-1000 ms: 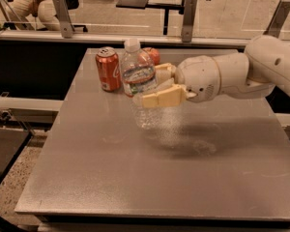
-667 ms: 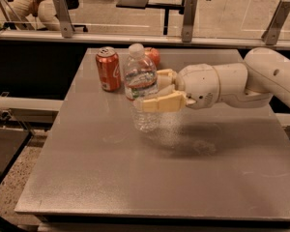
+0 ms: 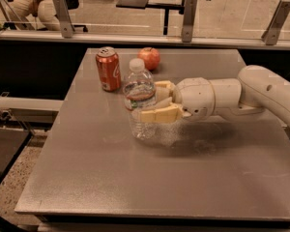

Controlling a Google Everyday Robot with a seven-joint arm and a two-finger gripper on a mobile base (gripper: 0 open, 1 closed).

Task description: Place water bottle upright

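The water bottle [image 3: 137, 88] is clear ribbed plastic with a white cap and a red-edged label band. It stands upright near the middle of the grey table [image 3: 135, 178], and its base looks to be on the surface. My gripper [image 3: 151, 100] reaches in from the right at label height. Its tan fingers [image 3: 160, 114] sit on either side of the bottle's body, shut on it. The white arm [image 3: 261, 93] runs off to the right edge.
An orange-red soda can [image 3: 108, 69] stands upright just behind and left of the bottle. A red apple [image 3: 149, 58] lies behind it near the table's far edge. A rail with metal posts [image 3: 187, 21] runs along the back.
The gripper has come down with the bottle. The bottle was held above the table and now stands lower, near or on the surface. The can has not moved.
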